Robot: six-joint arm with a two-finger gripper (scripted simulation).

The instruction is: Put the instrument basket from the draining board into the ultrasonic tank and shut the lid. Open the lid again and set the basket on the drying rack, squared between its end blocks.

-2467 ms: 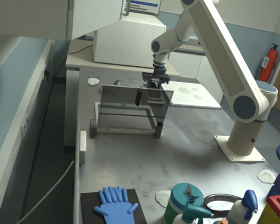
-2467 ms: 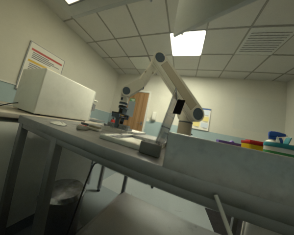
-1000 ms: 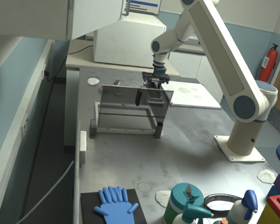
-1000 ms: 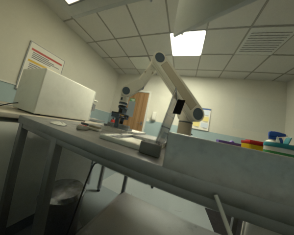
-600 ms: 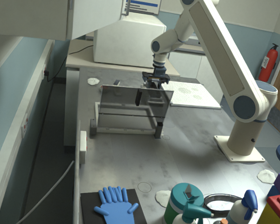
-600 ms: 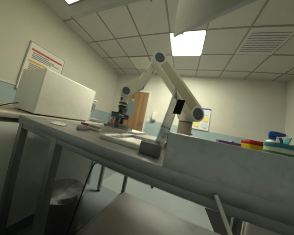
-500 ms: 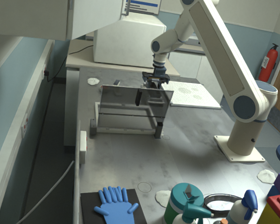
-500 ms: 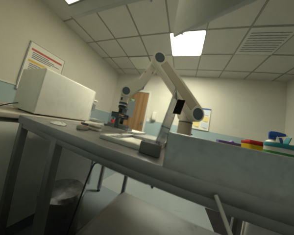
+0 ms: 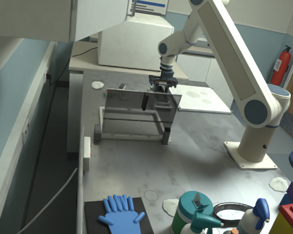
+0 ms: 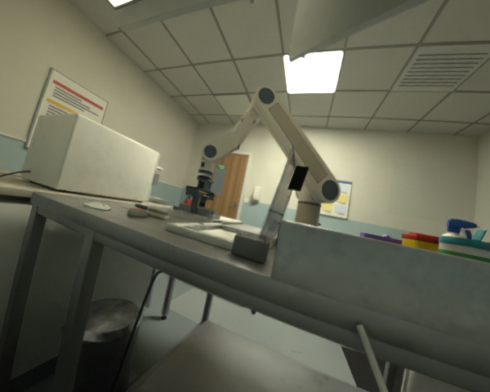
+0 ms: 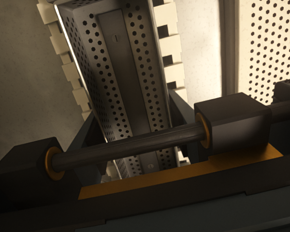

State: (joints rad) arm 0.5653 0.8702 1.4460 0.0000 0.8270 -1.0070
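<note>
The perforated steel instrument basket [image 11: 125,75] rests on the cream slatted drying rack [image 11: 171,52], lying lengthwise along it in the wrist camera. My gripper [image 9: 162,87] is directly over the basket, beyond the tank, and its fingers are closed on the basket's sides. The ultrasonic tank [image 9: 131,123] sits at mid-table with its tinted lid [image 9: 141,108] standing open. The white perforated draining board [image 9: 201,98] lies to the right of the gripper. The rack's end blocks are hidden from the side cameras.
A large white machine [image 9: 134,40] stands on the raised counter behind the rack. Blue glove on a black mat [image 9: 120,216], tub, spray bottles [image 9: 255,216], dish and coloured blocks [image 9: 292,206] crowd the near table edge. The arm's base [image 9: 252,151] stands at the right.
</note>
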